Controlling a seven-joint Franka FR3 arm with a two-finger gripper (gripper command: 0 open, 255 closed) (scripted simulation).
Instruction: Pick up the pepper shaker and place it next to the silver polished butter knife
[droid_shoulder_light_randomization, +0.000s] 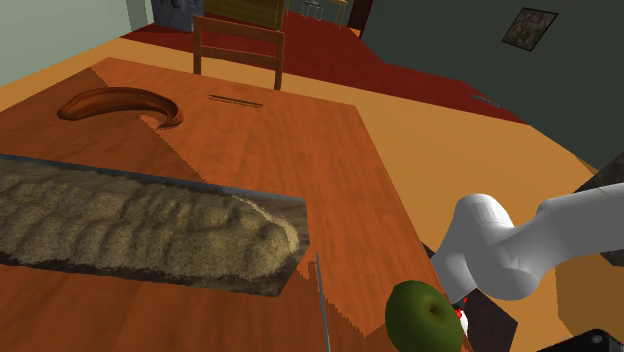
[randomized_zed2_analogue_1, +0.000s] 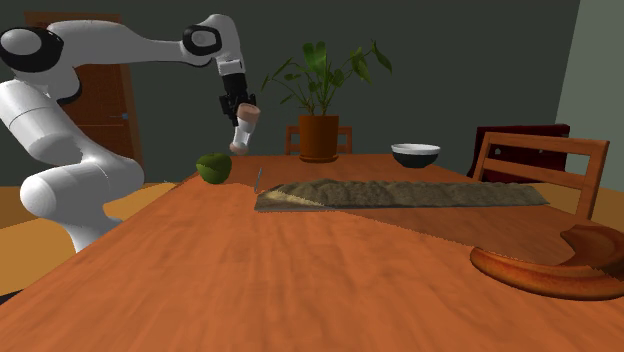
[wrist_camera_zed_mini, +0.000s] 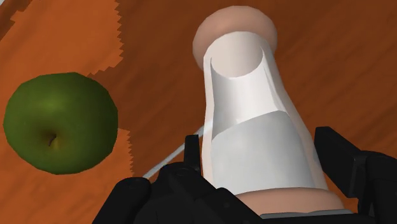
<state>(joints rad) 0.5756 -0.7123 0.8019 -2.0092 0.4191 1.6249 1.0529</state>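
1. End effector (randomized_zed2_analogue_1: 240, 108) was clenched on the shaker (randomized_zed2_analogue_1: 244, 128), one finger on each side of its white body. The shaker hung in the air, clear of the desk (randomized_zed2_analogue_1: 250, 290), above the apple (randomized_zed2_analogue_1: 214, 167) and knife (randomized_zed2_analogue_1: 258, 180).
2. The knife lay flat between the apple and the mat (randomized_zed2_analogue_1: 400, 192), just beside the mat's short edge. The apple sat near it on the other side.
3. Judged step: carry done or nearly so, lowering and release to come.
4. To do it well:
   - Come straight down over bare wood beside the blade, not over the blade or the mat's rough edge.
   - Keep the shaker's wide base level so that it lands flat.
   - Open only once the base is down.
5. Risk: the gap between apple and knife looked tight. A nudge would probably roll the apple, and a base set half on the blade would likely tip the tall shaker. The bare desk along the knife, away from the apple, looked the safer spot.
6. After release, lift straight up so that the fingers do not drag the shaker over.
7. Containers:
   - The bowl (randomized_zed2_analogue_1: 415, 154) stood at the desk's far side, well apart. Its inside was hidden from this low angle.
   - The pot (randomized_zed2_analogue_1: 318, 137) beside it held a leafy plant (randomized_zed2_analogue_1: 322, 72).
   - Nothing showed what the shaker held.
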